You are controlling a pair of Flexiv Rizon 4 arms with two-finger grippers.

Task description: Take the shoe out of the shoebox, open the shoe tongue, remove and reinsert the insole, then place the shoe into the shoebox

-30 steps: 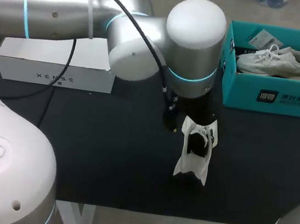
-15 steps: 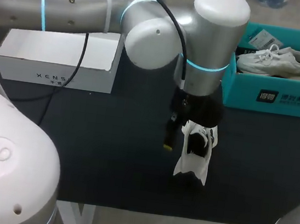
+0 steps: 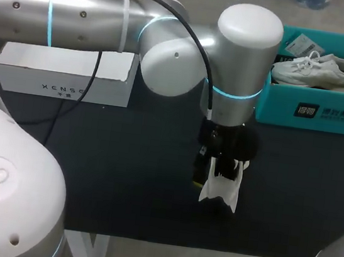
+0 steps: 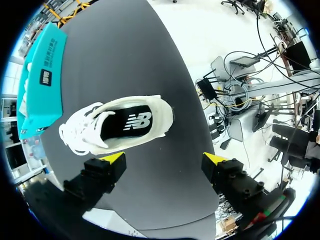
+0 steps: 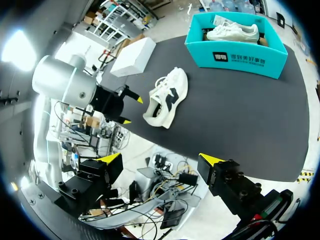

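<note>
A white shoe (image 3: 221, 189) with a dark insole lies on the black table, away from the teal shoebox (image 3: 313, 112). My left arm comes across from the left, and its gripper (image 3: 217, 169) hangs directly over the shoe, hiding the shoe's far end. In the left wrist view the shoe (image 4: 117, 125) lies just ahead of the open left gripper (image 4: 164, 158), nearer one finger, with nothing touching it. The right gripper (image 5: 161, 158) stands open and empty off the table's near side, well back from the shoe (image 5: 165, 97). The shoebox (image 5: 240, 42) holds a second white shoe (image 3: 319, 69).
A white carton (image 3: 65, 73) stands at the table's back left. A black cable (image 3: 68, 99) from the left arm drapes over it. The table's front edge runs some way in front of the shoe's near end.
My left arm has swung toward the table's front and come down over the shoe, so its gripper now covers the shoe's far end. The shoe has not moved.
</note>
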